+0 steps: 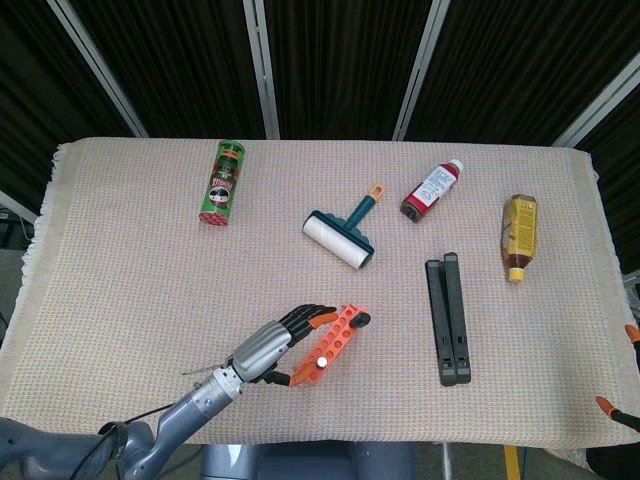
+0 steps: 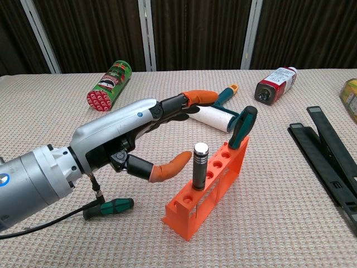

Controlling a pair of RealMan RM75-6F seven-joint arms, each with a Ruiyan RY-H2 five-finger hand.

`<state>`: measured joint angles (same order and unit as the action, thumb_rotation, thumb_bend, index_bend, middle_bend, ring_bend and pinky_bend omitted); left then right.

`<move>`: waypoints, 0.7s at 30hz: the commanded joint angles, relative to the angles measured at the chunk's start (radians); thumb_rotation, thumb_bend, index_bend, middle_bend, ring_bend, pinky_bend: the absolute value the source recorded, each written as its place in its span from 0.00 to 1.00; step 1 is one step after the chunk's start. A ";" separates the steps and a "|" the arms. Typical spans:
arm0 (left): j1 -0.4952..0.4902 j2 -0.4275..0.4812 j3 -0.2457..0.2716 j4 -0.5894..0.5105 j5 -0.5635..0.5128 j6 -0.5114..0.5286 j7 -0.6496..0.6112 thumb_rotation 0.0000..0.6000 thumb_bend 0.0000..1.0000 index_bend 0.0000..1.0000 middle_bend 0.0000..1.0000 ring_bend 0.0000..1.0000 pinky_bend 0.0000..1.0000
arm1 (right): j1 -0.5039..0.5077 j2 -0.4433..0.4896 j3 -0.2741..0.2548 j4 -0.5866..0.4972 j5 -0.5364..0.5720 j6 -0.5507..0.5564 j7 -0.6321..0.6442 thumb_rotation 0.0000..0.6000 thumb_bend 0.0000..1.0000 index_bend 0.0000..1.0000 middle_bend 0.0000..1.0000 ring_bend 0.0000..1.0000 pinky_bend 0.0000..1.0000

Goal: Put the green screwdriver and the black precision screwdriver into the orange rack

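Left hand point(image 2: 139, 134) spread, holds nothing, fingertips just beside black precision screwdriver point(image 2: 198, 166). Driver upright in near hole of orange plastic rack point(image 2: 207, 188); green-handled screwdriver point(image 2: 242, 127) leans in far hole. Risk: finger sweep clips driver, tips rack. Right hand at edge of view.

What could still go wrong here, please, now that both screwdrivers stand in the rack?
The robot hand is open beside the orange rack; a careless withdrawal might clip the black precision screwdriver or tip the rack. The green screwdriver leans in the end hole and might topple out if jolted.
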<state>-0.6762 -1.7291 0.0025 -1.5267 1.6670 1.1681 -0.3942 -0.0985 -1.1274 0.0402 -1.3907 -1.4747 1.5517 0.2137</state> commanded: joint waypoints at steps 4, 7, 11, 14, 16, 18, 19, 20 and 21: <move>0.011 0.014 0.006 -0.017 0.027 0.041 -0.007 0.88 0.49 0.00 0.00 0.00 0.00 | 0.000 0.000 0.000 -0.001 -0.002 0.001 0.000 1.00 0.00 0.00 0.00 0.00 0.00; 0.021 0.037 0.008 -0.038 0.043 0.073 -0.005 0.87 0.49 0.00 0.00 0.00 0.00 | 0.000 0.001 0.000 -0.002 -0.003 0.003 -0.001 1.00 0.00 0.00 0.00 0.00 0.00; 0.049 0.103 -0.007 -0.069 0.043 0.126 0.069 0.86 0.49 0.00 0.00 0.00 0.00 | 0.003 0.006 0.001 -0.008 -0.007 0.003 -0.010 1.00 0.00 0.00 0.00 0.00 0.00; 0.089 0.184 -0.013 -0.120 0.008 0.153 0.199 0.86 0.49 0.08 0.00 0.00 0.00 | 0.008 0.015 0.003 -0.019 -0.009 0.000 -0.023 1.00 0.00 0.00 0.00 0.00 0.00; 0.128 0.254 -0.012 -0.152 -0.034 0.170 0.316 0.86 0.49 0.14 0.00 0.00 0.00 | 0.015 0.023 0.006 -0.028 -0.010 -0.005 -0.040 1.00 0.00 0.00 0.00 0.00 0.00; 0.156 0.298 -0.010 -0.179 -0.062 0.188 0.384 0.86 0.49 0.18 0.00 0.00 0.00 | 0.019 0.027 0.008 -0.036 -0.011 -0.006 -0.052 1.00 0.00 0.00 0.00 0.00 0.00; 0.182 0.330 -0.009 -0.189 -0.087 0.206 0.425 0.86 0.49 0.19 0.00 0.00 0.00 | 0.023 0.029 0.011 -0.040 -0.014 -0.004 -0.060 1.00 0.00 0.00 0.00 0.00 0.00; 0.202 0.354 -0.005 -0.199 -0.104 0.220 0.449 0.86 0.49 0.21 0.00 0.00 0.00 | 0.026 0.029 0.014 -0.042 -0.016 -0.002 -0.065 1.00 0.00 0.00 0.00 0.00 0.00; 0.216 0.373 -0.002 -0.210 -0.115 0.228 0.466 0.86 0.49 0.21 0.00 0.00 0.00 | 0.028 0.029 0.017 -0.044 -0.017 0.001 -0.069 1.00 0.00 0.00 0.00 0.00 0.00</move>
<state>-0.5286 -1.4437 -0.0033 -1.6837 1.6145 1.3479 -0.0207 -0.0726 -1.0995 0.0541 -1.4321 -1.4899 1.5503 0.1482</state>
